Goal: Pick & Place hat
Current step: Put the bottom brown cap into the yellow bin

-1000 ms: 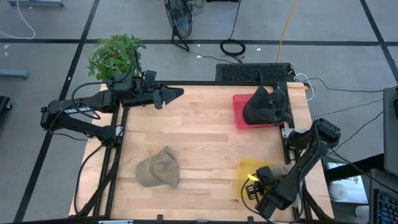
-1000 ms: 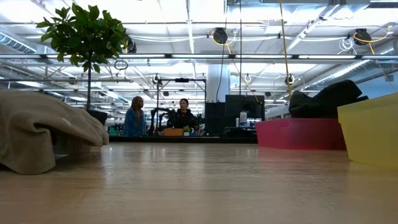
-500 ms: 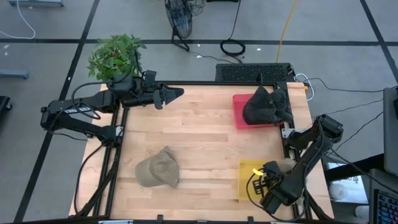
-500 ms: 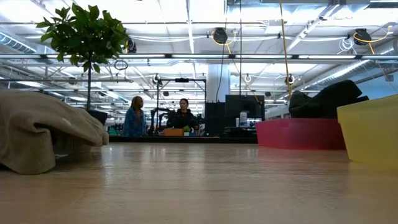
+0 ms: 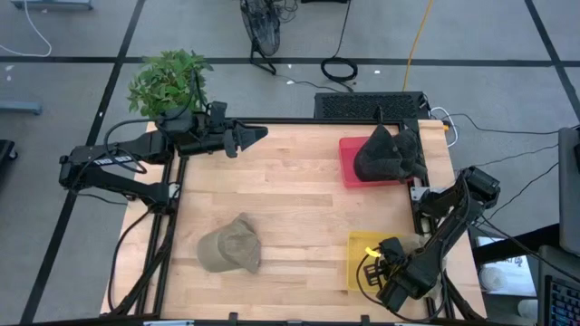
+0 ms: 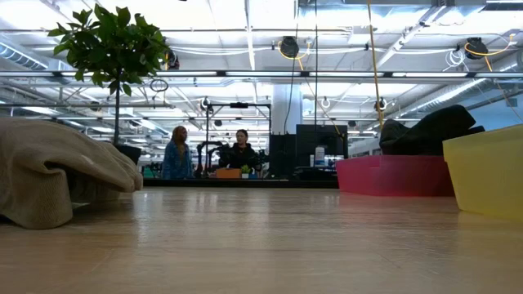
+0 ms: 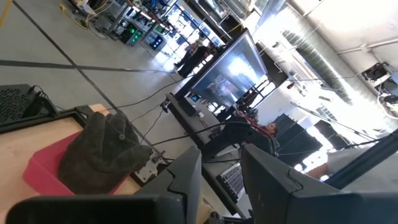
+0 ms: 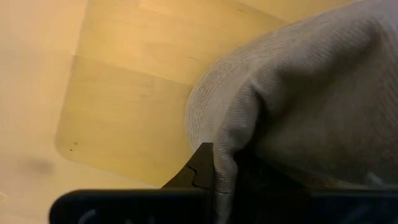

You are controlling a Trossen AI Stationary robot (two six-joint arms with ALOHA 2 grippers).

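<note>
Wooden table [image 5: 299,195], right pincer [image 5: 388,263] gripping tan hat [image 8: 298,99]

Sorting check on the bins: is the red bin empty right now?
No. In the high view a dark hat sits piled in the red bin at the table's far right corner.

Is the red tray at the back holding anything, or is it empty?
Not empty. A dark hat sits heaped in the red tray, spilling past its far edge in the high view; the low view shows it piled above the rim.
</note>
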